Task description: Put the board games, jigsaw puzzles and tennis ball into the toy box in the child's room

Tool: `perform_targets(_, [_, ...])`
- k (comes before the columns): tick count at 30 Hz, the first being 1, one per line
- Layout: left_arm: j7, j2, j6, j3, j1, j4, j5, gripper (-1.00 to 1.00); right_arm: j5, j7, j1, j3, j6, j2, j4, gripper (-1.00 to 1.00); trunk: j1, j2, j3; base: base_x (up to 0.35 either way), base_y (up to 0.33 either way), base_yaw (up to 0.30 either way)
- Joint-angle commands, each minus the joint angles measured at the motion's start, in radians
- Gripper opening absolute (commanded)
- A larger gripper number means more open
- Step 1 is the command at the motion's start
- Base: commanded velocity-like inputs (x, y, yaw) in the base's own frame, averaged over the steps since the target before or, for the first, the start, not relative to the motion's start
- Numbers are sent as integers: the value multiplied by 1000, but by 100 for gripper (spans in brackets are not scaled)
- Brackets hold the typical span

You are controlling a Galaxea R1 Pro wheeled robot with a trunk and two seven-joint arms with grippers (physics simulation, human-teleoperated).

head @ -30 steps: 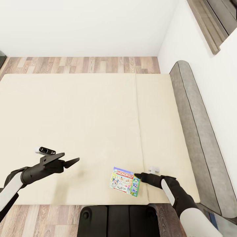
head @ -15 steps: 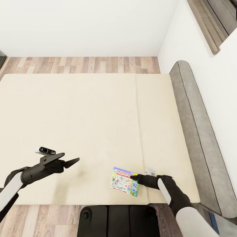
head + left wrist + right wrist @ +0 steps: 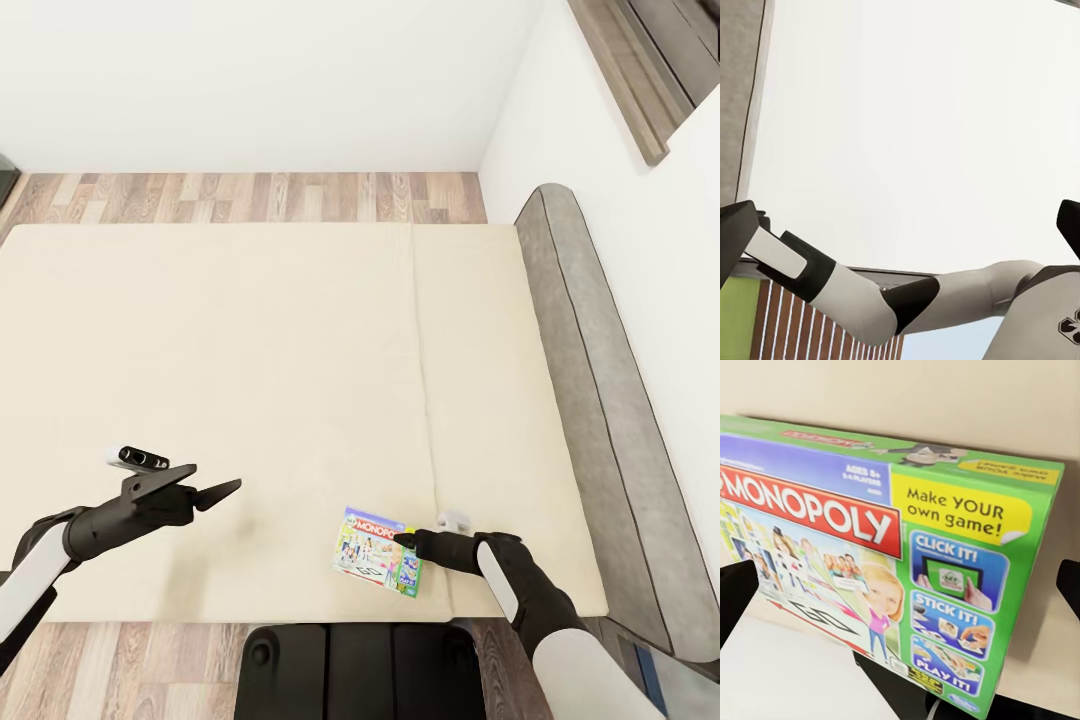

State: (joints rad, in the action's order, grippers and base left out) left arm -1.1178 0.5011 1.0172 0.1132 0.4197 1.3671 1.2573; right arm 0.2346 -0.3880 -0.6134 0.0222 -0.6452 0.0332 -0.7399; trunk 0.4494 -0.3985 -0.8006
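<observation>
1. The left gripper (image 3: 222,491) hovers over the bed's (image 3: 250,340) near left part, fingers spread apart, holding nothing and touching nothing; in the left wrist view its two dark tips sit wide apart at the frame sides (image 3: 735,236)
2. Around it lies bare cream mattress on all sides; the near bed edge and the wood floor (image 3: 130,650) lie just behind it toward the robot
3. The Monopoly box (image 3: 380,552) lies flat near the bed's near edge, just left of the seam (image 3: 420,340), turned slightly askew
4. The right gripper (image 3: 408,539) reaches the box's right edge, its dark tip over the upper right corner; in the right wrist view the fingers (image 3: 736,596) stand wide apart either side of the box, unclenched; whether they touch it cannot be told
5. Right of the seam a narrower strip of mattress runs to the grey headboard (image 3: 590,400), which stands against the white wall (image 3: 620,230)
6. The far half of the bed is open
</observation>
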Motion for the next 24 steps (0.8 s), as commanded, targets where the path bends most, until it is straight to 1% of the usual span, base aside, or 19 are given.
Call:
perform_targets(1, [-2, 1, 5, 2, 1, 0, 4, 100, 3, -1, 0, 2, -6, 1, -1, 100, 1, -2, -1, 0, 0, 0])
perform_targets(24, [-2, 1, 5, 3, 1, 0, 4, 100, 3, -1, 0, 2, -4, 0, -1, 100, 1, -2, -1, 0, 18, 0])
